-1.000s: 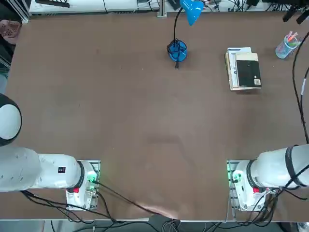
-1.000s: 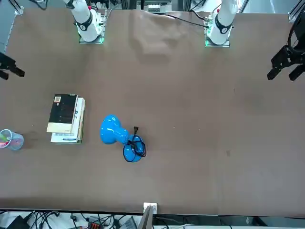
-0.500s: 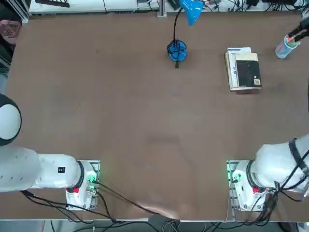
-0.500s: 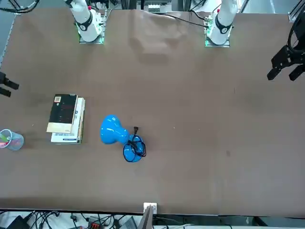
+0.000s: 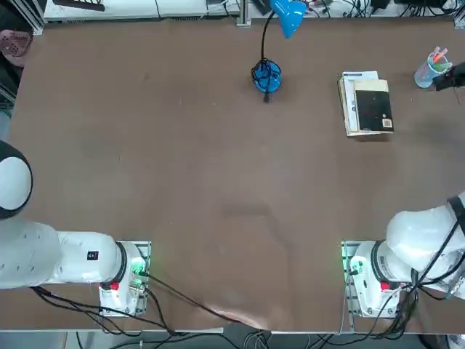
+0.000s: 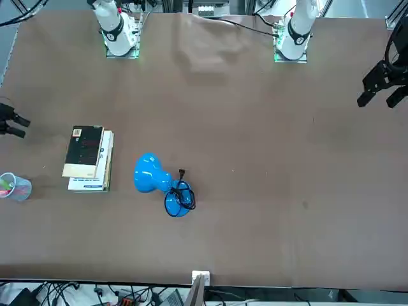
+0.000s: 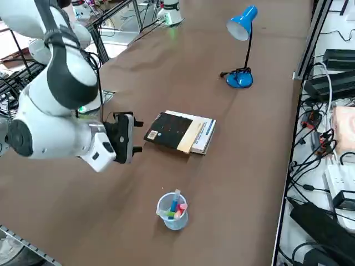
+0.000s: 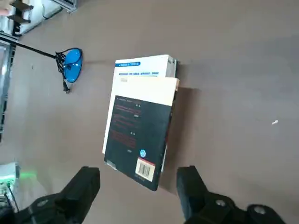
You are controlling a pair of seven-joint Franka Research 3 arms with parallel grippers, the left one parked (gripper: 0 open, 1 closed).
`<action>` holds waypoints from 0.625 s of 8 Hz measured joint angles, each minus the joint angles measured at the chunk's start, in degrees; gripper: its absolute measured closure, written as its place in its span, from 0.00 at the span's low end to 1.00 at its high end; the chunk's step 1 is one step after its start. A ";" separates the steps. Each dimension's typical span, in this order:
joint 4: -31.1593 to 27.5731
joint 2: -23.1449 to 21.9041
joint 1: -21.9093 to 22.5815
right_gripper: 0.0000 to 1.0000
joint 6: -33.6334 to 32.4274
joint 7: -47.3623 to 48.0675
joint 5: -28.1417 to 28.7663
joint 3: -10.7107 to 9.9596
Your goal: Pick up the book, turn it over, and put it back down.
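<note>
The book [image 5: 373,109] is a thin black paperback with a tan band at its far end, lying on top of a small stack at the far right of the table. It also shows in the front view [image 6: 85,150], the side view [image 7: 171,131] and the wrist view [image 8: 136,133], barcode sticker at its near end. My right gripper [image 5: 451,75] hovers above the table to the right of the stack, apart from it. Seen from the side, the gripper [image 7: 138,136] is open and empty, fingers pointing at the book. The wrist view shows the fingers [image 8: 88,184] spread wide.
Under the book lie a beige book [image 5: 344,109] and a white book with blue lettering [image 8: 145,65]. A clear cup of pens [image 5: 432,69] stands right of the stack near the far edge. A blue desk lamp [image 5: 267,76] stands left of the stack.
My right gripper has come down a good way, now to the right of the stack. The books, cup and lamp have not moved.
</note>
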 joint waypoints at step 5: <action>0.00 7.49 -4.21 0.02 -4.72 -10.10 10.61 0.05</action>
